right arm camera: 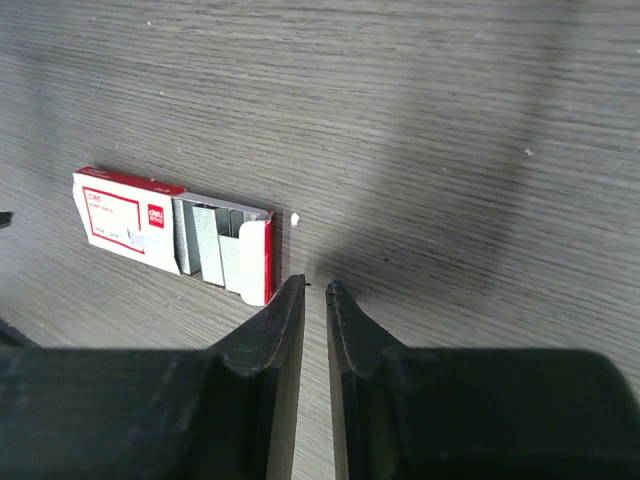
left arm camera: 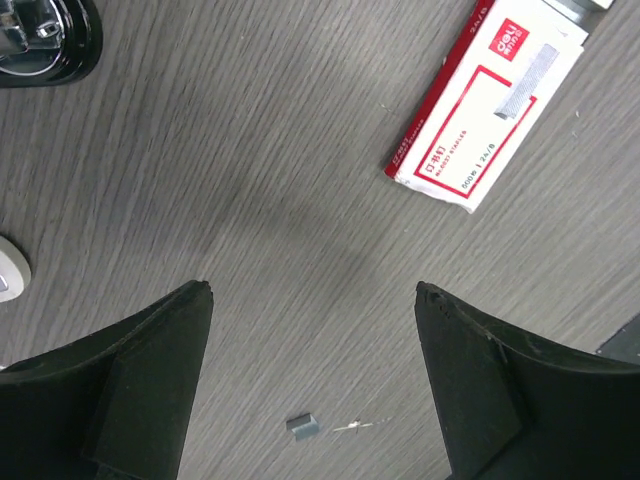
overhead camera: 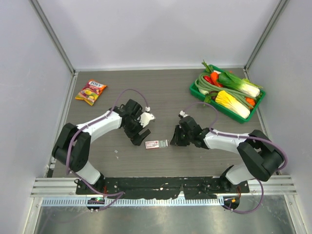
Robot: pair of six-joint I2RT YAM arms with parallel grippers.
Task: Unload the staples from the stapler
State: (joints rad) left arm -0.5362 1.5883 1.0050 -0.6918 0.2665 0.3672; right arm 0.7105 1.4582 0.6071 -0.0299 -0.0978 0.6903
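A small pale oblong (overhead camera: 148, 117), apparently the stapler, lies on the table beside my left gripper (overhead camera: 140, 136). That gripper (left arm camera: 310, 290) is open and empty, hovering over a small loose clump of staples (left arm camera: 303, 427). A red-and-white staple box (overhead camera: 155, 144) lies between the grippers. It also shows in the left wrist view (left arm camera: 485, 105) and the right wrist view (right arm camera: 130, 215), where its drawer is slid out with staple strips (right arm camera: 210, 245) showing. My right gripper (overhead camera: 173, 139) is slightly open and empty, its tips (right arm camera: 315, 285) just right of the box's open end.
A green tray (overhead camera: 195, 90) of toy vegetables stands at the back right. A snack packet (overhead camera: 91, 91) lies at the back left. A dark rounded thing with shiny metal (left arm camera: 40, 40) and a pale rounded thing (left arm camera: 8, 275) are cut off at the left wrist view's edge.
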